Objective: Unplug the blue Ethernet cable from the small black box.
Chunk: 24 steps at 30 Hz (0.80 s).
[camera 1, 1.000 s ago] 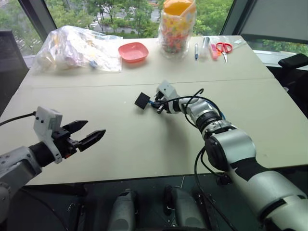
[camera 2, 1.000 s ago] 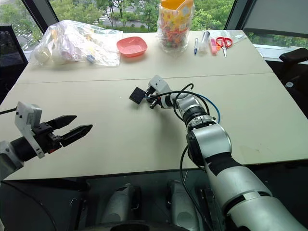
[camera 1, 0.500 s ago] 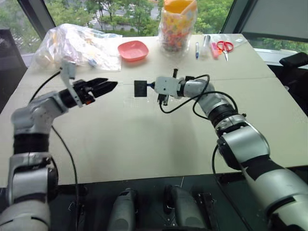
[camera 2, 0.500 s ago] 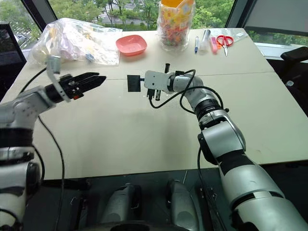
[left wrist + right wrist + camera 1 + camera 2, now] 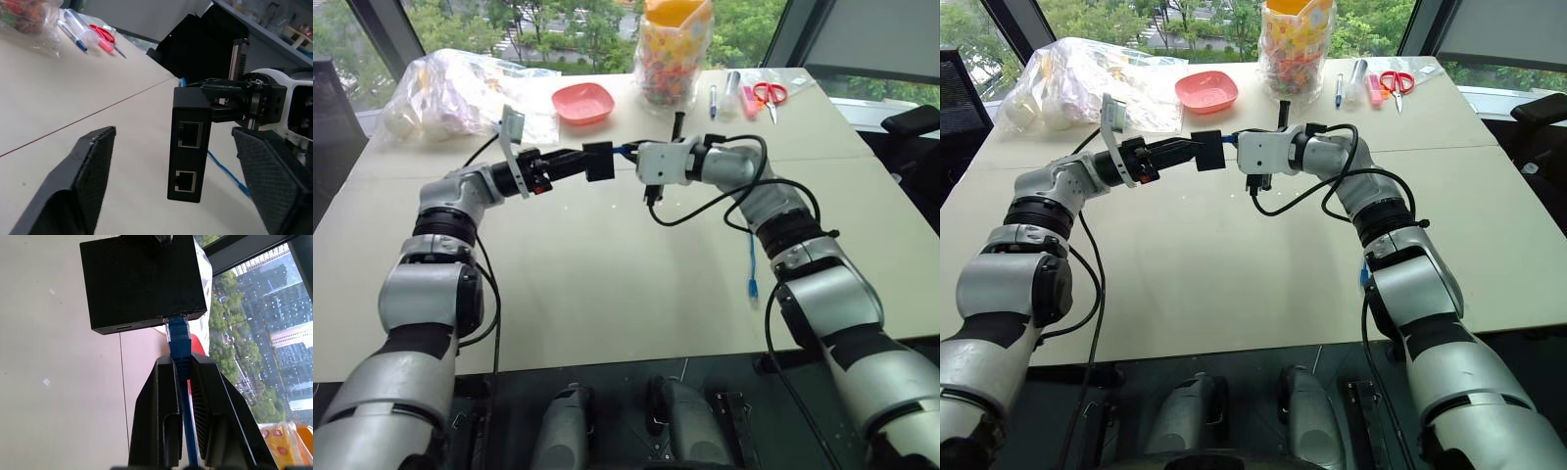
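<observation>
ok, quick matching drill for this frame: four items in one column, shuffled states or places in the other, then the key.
Items:
1. blue Ethernet cable
2. small black box
3. left gripper
4. scissors

States/places:
A. fingers either side of the box, not closed on it
B. lying at the table's far edge
C. plugged into the box, pinched by the right gripper
D. held up off the table between the two grippers

Pairs: 1-C, 2-D, 3-A, 4-B

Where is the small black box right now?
In the left eye view, the small black box hangs above the table's middle, between the left gripper and the right gripper, which pinches the blue Ethernet cable still plugged in.
</observation>
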Tool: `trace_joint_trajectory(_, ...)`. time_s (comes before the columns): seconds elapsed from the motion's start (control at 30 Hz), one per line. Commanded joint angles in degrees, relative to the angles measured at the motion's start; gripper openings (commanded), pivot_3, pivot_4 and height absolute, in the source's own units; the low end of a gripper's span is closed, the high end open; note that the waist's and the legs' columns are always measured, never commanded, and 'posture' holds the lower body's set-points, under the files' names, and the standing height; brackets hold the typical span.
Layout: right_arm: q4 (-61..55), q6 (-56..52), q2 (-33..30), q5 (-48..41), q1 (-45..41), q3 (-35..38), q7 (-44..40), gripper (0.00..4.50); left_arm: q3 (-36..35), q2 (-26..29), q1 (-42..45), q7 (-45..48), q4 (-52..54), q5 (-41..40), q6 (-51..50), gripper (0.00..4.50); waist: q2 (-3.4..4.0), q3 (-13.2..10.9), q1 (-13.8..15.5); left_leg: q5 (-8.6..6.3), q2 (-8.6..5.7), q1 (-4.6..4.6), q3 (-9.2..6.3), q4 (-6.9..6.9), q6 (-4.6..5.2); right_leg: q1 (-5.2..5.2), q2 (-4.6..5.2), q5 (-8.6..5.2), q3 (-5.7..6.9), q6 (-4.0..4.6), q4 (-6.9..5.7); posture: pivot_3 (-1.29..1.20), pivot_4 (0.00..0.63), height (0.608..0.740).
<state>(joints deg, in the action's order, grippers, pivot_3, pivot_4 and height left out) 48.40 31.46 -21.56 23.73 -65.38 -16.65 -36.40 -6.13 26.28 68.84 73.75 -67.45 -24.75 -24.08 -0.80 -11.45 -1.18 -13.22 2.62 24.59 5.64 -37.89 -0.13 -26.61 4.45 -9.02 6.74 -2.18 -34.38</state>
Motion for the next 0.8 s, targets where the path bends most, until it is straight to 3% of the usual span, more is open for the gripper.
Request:
trace_joint_trajectory(0.03, -4.95, -1.43, -0.94, -1.33, -0.12, 0.63, 0.01, 0.0, -1.96, 0.22, 3.0, 1.33, 0.17, 0.95, 1.29, 1.79, 0.0, 0.0, -0.01, 0.0, 0.0, 0.0, 0.0, 0.0, 0.0, 0.0, 0.0, 0.0, 0.0, 0.0, -0.01, 0.0, 0.15, 0.74)
trace_joint_trajectory(0.13, -7.05, -2.84, -0.89, -1.73, 0.63, 0.58, -0.33, 0.0, -2.04, -0.07, 3.09, 2.08, -0.21, 1.95, 1.63, 0.48, 0.0, 0.0, 0.01, 0.0, 0.0, 0.0, 0.0, -0.01, 0.0, 0.0, 0.0, 0.0, 0.0, 0.0, -0.03, 0.0, 0.15, 0.74)
trace_joint_trajectory(0.23, -8.97, -4.28, -0.7, -2.42, 1.17, 0.65, -1.04, 0.0, -2.48, -0.33, 2.88, 1.98, -0.37, 2.91, 2.15, 0.46, 0.0, 0.0, 0.02, 0.0, 0.0, -0.01, 0.0, -0.02, 0.0, 0.0, 0.0, 0.0, -0.01, 0.0, -0.04, 0.0, 0.15, 0.74)
trace_joint_trajectory(0.33, -10.93, -5.93, -0.98, -4.01, 2.4, 0.97, -3.37, 1.21, -3.05, -0.5, 2.47, 0.46, -0.32, 3.65, 2.62, 0.46, 0.0, 0.0, 0.03, 0.0, 0.0, -0.01, -0.01, -0.04, 0.01, 0.0, 0.01, 0.0, -0.01, 0.0, -0.07, 0.0, 0.15, 0.74)
trace_joint_trajectory(0.47, -14.74, -9.88, -2.69, -4.15, 5.14, 2.02, -2.92, 3.31, -3.64, -0.37, 1.61, 0.85, 0.21, 3.79, 2.38, 0.46, 0.0, 0.0, 0.1, 0.0, 0.01, -0.01, -0.01, -0.07, 0.01, 0.01, 0.01, 0.0, -0.02, 0.0, -0.11, 0.0, 0.15, 0.74)
trace_joint_trajectory(0.5, -18.23, -13.94, -2.61, -8.32, 7.73, 4.58, -4.33, 3.8, -4.08, -0.15, 1.24, 1.08, 0.37, 3.47, 1.99, 0.46, -0.02, 0.01, 0.25, 0.0, 0.01, -0.01, -0.01, -0.08, 0.01, 0.01, 0.02, 0.0, -0.02, 0.0, -0.11, 0.0, 0.15, 0.74)
trace_joint_trajectory(0.6, -32.56, -33.23, 0.22, -25.21, 15.62, 13.21, -8.26, 3.8, -6.22, 0.59, 0.6, 1.82, 0.6, 1.92, -0.19, 0.46, -0.03, 0.02, 0.37, 0.0, 0.01, 0.0, -0.08, -0.11, 0.01, 0.05, 0.03, 0.01, -0.01, 0.03, -0.11, 0.0, 0.15, 0.74)
trace_joint_trajectory(0.67, -45.19, -53.85, 2.68, -42.94, 21.0, 18.84, -9.24, 3.8, -9.09, 1.11, 0.71, 4.55, 1.65, -1.36, -5.66, 0.46, -0.03, 0.01, 0.37, -0.01, 0.02, 0.0, -0.12, -0.12, 0.02, 0.05, 0.05, 0.11, -0.01, 0.18, -0.15, 0.0, 0.15, 0.74)
trace_joint_trajectory(0.73, -53.52, -68.6, 5.17, -57.46, 24.92, 23.58, -7.19, 3.8, -11.69, 1.51, 0.59, 7.29, 3.32, -4.68, -11.43, 0.46, -0.03, 0.01, 0.31, -0.01, 0.1, 0.01, -0.24, -0.16, 0.02, 0.04, 0.05, 0.12, -0.01, 0.2, -0.21, 0.0, 0.15, 0.74)
trace_joint_trajectory(0.8, -56.64, -75.56, 8.49, -64.88, 26.91, 27.14, -1.73, 3.8, -13.48, 1.52, -0.04, 8.84, 5.83, -7.41, -16.59, 0.46, -0.03, 0.01, 0.14, -0.01, 0.13, -0.01, -0.41, -0.17, 0.02, 0.04, 0.05, 0.11, -0.01, 0.21, -0.25, 0.0, 0.15, 0.74)
